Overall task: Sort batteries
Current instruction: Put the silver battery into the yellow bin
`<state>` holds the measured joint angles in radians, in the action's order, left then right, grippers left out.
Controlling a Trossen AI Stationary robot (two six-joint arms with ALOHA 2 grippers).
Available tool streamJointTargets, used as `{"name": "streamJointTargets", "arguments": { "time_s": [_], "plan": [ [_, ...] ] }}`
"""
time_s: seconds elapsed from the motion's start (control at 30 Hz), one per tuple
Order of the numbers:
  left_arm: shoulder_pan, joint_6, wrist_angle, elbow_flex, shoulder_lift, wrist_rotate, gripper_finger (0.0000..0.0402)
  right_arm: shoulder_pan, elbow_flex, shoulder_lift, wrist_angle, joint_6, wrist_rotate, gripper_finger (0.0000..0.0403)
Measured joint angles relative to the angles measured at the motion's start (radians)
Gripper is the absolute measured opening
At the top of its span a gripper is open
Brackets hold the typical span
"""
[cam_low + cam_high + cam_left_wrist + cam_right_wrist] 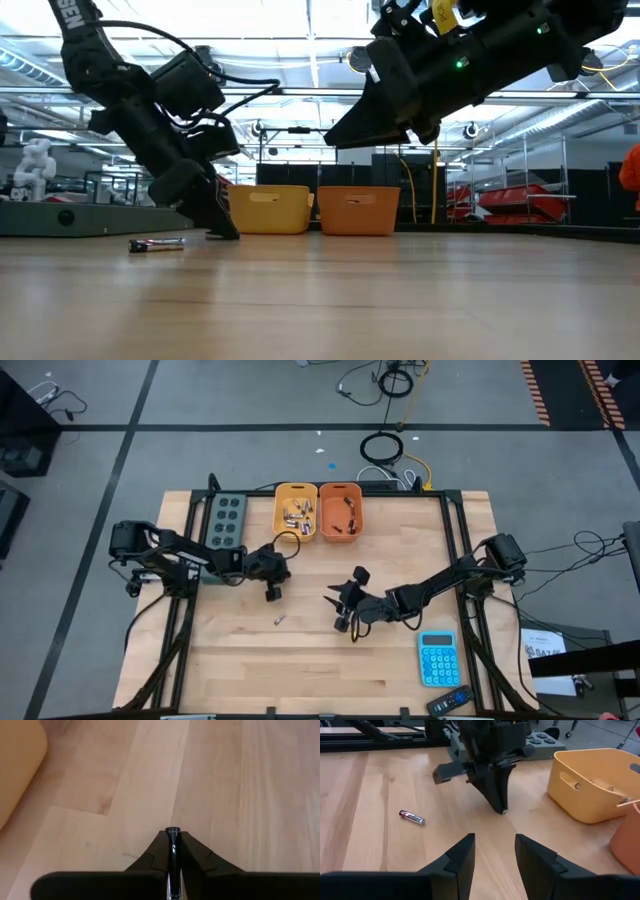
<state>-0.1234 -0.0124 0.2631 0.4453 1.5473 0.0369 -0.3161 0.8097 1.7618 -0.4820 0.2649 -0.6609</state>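
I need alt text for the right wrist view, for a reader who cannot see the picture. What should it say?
The left gripper, shut on a battery, points down at the wooden table. Another battery lies loose on the wood to one side, and a yellow bin stands on the other side, with the edge of an orange bin next to it. The right gripper is open.

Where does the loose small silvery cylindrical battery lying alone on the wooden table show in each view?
High view: small silvery battery on bare wood, below the left gripper.
Low view: battery at left, beside that gripper's tip.
Left wrist view: not in it; the fingers pinch another battery.
Right wrist view: battery left of centre.
Shared landmark: yellow plastic bin.
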Motion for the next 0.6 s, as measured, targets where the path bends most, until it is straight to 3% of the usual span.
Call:
{"name": "streamJointTargets", "arguments": {
  "time_s": [0.13,0.43,0.6],
  "plan": [
    [0.001,0.052,-0.008,0.020,-0.090,0.003,0.0028,0.000,0.000,0.000,0.015,-0.001,-0.030,0.0130],
    [-0.092,0.258,0.321,0.039,-0.239,0.225,0.0029,0.000,0.000,0.004,0.050,0.000,-0.053,0.0130],
    [-0.189,0.336,0.433,0.043,-0.222,0.326,0.0092,0.000,0.000,0.004,0.045,0.001,-0.050,0.0130]
  ]
}}
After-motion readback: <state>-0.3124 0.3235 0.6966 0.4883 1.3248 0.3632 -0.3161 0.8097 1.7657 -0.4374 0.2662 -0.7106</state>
